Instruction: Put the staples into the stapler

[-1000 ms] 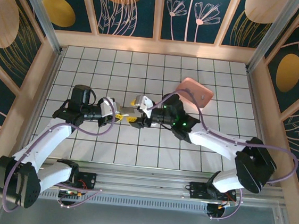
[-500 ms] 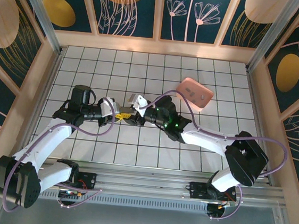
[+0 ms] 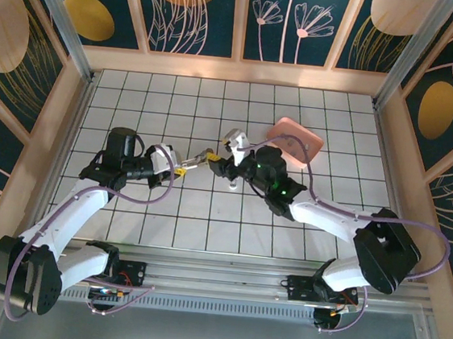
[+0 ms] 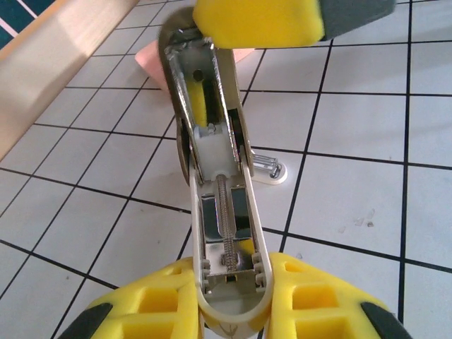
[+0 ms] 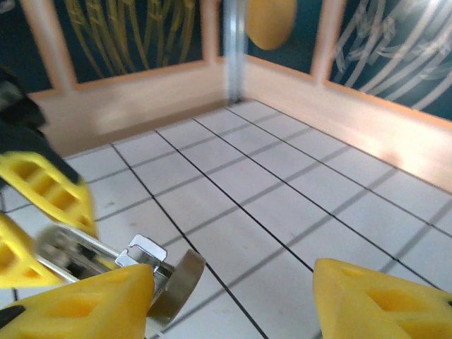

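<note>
Stapler (image 4: 224, 212) sits clamped in the left end effector (image 4: 233, 300).

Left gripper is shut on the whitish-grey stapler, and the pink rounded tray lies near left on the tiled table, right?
No: the left gripper is shut on the whitish-grey stapler, but the pink rounded tray lies far right on the tiled table; the top external view shows it.

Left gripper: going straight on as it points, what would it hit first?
Probably one of the fingers of the right gripper, just past the tip of the stapler the left gripper holds, though depth is unclear.
</note>
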{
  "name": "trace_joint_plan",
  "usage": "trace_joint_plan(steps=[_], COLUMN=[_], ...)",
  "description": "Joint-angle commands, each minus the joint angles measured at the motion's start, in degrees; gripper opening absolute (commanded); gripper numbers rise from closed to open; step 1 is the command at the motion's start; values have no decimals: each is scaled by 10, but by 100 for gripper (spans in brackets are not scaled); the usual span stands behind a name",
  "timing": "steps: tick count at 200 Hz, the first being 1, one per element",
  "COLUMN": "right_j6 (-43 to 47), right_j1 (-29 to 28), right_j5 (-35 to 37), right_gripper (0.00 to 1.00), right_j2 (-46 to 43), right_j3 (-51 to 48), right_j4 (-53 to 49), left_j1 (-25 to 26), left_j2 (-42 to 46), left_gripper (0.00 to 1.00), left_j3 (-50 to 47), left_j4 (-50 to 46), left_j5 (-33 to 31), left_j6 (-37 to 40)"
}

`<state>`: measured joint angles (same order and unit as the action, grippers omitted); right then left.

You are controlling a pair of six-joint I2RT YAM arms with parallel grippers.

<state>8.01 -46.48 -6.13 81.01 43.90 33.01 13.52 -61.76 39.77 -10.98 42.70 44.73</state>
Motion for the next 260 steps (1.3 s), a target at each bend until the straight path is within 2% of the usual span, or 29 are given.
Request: trace_joint_plan(steps=[1,18,42,61,91,151,193,229,260], right_j6=[-39,-50,-26,50,195,392,429,443,451], right_j1=[29,43,49,49,47,46,46,42,41], right_j5=[76,73,0,-81,-189,-301,-339,-314,-294], right_gripper=[61,60,61,61,61,61,61,59,53], right_j2=[-30,-50,-86,-113,-127,-54,-3,33,47], right_j3=[-16,-34,-61,-62,-18,81,117,136,142], right_j4=[6,-17,-24,-56,-159,-349,-419,-445,-448], left_j1=[12,12,14,20,51,70,71,71,72], left_j2=[6,6,3,-1,-19,-35,-35,-39,-37], left_gripper=[0,0,0,0,0,0,0,0,0], left_j3=[-3,-3,-1,4,17,29,29,31,32], left_j4=[-34,-32,-36,-46,-79,-99,-100,-101,-101], left_j5=[47,41,34,28,-14,1,11,8,12], left_j6=[16,16,21,39,75,87,84,83,83])
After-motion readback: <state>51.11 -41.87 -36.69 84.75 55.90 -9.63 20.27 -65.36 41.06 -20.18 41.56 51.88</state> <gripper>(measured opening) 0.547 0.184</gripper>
